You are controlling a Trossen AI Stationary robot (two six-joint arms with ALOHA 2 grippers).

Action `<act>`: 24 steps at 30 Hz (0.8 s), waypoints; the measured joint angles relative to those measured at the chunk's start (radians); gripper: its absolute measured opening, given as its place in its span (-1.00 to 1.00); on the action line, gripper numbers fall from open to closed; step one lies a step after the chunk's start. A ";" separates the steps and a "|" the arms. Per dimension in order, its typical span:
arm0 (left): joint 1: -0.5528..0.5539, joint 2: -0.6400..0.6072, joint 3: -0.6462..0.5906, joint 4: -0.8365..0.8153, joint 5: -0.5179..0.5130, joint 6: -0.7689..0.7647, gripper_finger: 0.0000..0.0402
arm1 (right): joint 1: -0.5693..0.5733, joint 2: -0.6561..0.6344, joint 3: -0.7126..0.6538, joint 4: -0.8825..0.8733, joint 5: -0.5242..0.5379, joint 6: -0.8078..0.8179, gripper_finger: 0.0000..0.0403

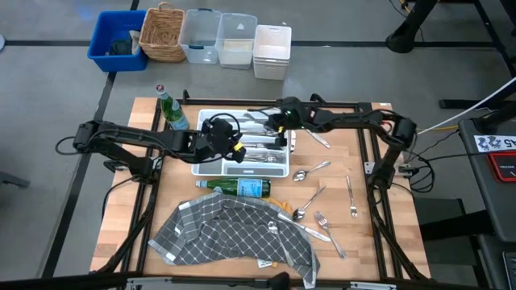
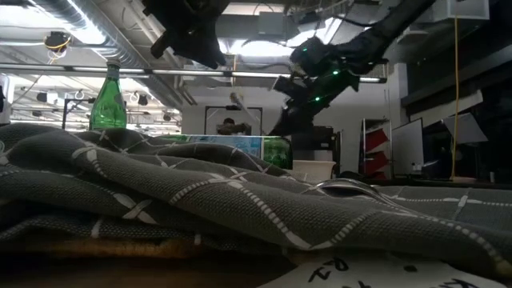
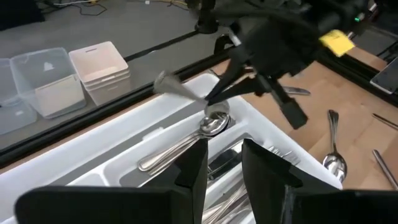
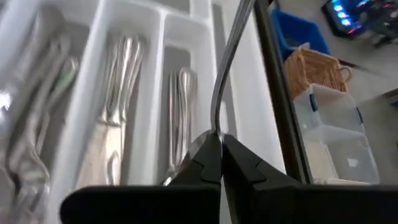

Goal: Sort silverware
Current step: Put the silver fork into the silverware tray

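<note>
The white compartmented tray (image 1: 242, 145) holds sorted silverware: spoons (image 3: 211, 124), knives and forks (image 4: 118, 93). My right gripper (image 1: 272, 122) is over the tray's far right corner, shut on a slim silver piece (image 4: 227, 74). I cannot tell whether it is a spoon, fork or knife. My left gripper (image 1: 234, 151) hovers open and empty over the tray's middle, fingers (image 3: 193, 171) apart. Loose spoons (image 1: 302, 173) and forks (image 1: 322, 221) lie flat on the table right of the tray. My right gripper pinches the silver piece by one end of its thin shaft (image 4: 217, 132) between its two fingertips. The fingers come slanting down from the table's right side. The rest of the piece sticks out past the fingertips (image 3: 171, 84), lifted clear above the tray.
A grey checked cloth (image 1: 234, 234) lies crumpled at the table's near side, with silverware (image 1: 274, 229) on its right edge. One green bottle (image 1: 238, 188) lies between cloth and tray. Another (image 1: 169, 113) stands at the tray's far left. Bins and a basket (image 1: 161, 32) sit beyond the table.
</note>
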 joint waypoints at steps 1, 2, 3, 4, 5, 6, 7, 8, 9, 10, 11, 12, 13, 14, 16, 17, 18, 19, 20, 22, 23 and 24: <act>0.000 0.000 0.000 -0.003 0.000 0.000 -0.57 | 0.000 0.024 0.033 -0.031 0.000 -0.026 -0.99; 0.000 0.000 0.000 -0.005 0.000 0.000 -0.57 | 0.000 0.045 0.061 -0.064 0.000 -0.046 -0.99; 0.000 0.000 0.000 -0.008 0.000 0.000 -0.57 | 0.000 0.065 0.085 -0.107 0.000 -0.064 -0.99; 0.000 0.000 0.000 -0.017 0.000 -0.001 -0.57 | 0.000 0.088 0.110 -0.141 0.000 -0.079 -0.99; 0.000 0.000 0.000 -0.030 0.000 -0.002 -0.57 | 0.000 0.110 0.131 -0.153 0.000 -0.085 -0.99; -0.002 0.000 0.000 -0.037 0.000 -0.002 -0.57 | 0.000 0.127 0.147 -0.169 -0.001 -0.093 -0.99; -0.004 0.000 0.000 -0.039 0.000 -0.004 -0.57 | 0.000 0.140 0.162 -0.190 -0.001 -0.104 -0.99; -0.006 0.000 0.000 -0.043 0.000 -0.008 -0.57 | 0.000 0.153 0.176 -0.196 -0.002 -0.120 -0.99; -0.007 0.000 0.000 -0.051 0.000 -0.009 -0.57 | 0.000 0.166 0.187 -0.197 -0.002 -0.134 -0.99; -0.010 0.000 0.000 -0.056 0.000 -0.009 -0.57 | 0.000 0.175 0.192 -0.208 -0.002 -0.147 -0.99; -0.013 0.000 0.000 -0.057 0.000 -0.009 -0.57 | 0.000 0.185 0.196 -0.227 -0.002 -0.153 -0.99; -0.015 0.000 0.000 -0.059 0.000 -0.009 -0.57 | 0.000 0.193 0.199 -0.227 -0.002 -0.155 -0.99; -0.019 0.000 0.000 -0.065 0.000 -0.010 -0.57 | 0.000 0.200 0.202 -0.224 -0.002 -0.155 -0.99; -0.022 0.000 0.000 -0.071 0.000 -0.012 -0.57 | 0.000 0.201 0.202 -0.225 0.000 -0.154 -0.98; -0.027 0.000 0.000 -0.085 0.000 -0.020 -0.57 | 0.000 0.206 0.202 -0.220 0.024 -0.153 -0.96; -0.029 0.000 0.000 -0.085 0.000 -0.021 -0.57 | 0.000 0.209 0.202 -0.215 0.041 -0.153 -0.94; -0.032 0.000 0.000 -0.081 0.000 -0.021 -0.57 | 0.000 0.210 0.202 -0.215 0.057 -0.153 -0.92; -0.034 0.000 0.000 -0.081 0.000 -0.021 -0.57 | 0.000 0.210 0.202 -0.216 0.068 -0.153 -0.88; -0.036 0.000 0.000 -0.081 0.000 -0.023 -0.57 | 0.001 0.210 0.202 -0.216 0.073 -0.153 -0.85; -0.040 0.000 0.000 -0.081 0.000 -0.023 -0.57 | 0.000 0.211 0.200 -0.230 0.077 -0.153 -0.77; -0.042 0.000 0.000 -0.080 0.000 -0.023 -0.57 | 0.000 0.212 0.199 -0.231 0.077 -0.153 -0.73; -0.045 0.000 0.000 -0.079 0.000 -0.023 -0.57 | 0.000 0.213 0.199 -0.231 0.077 -0.153 -0.69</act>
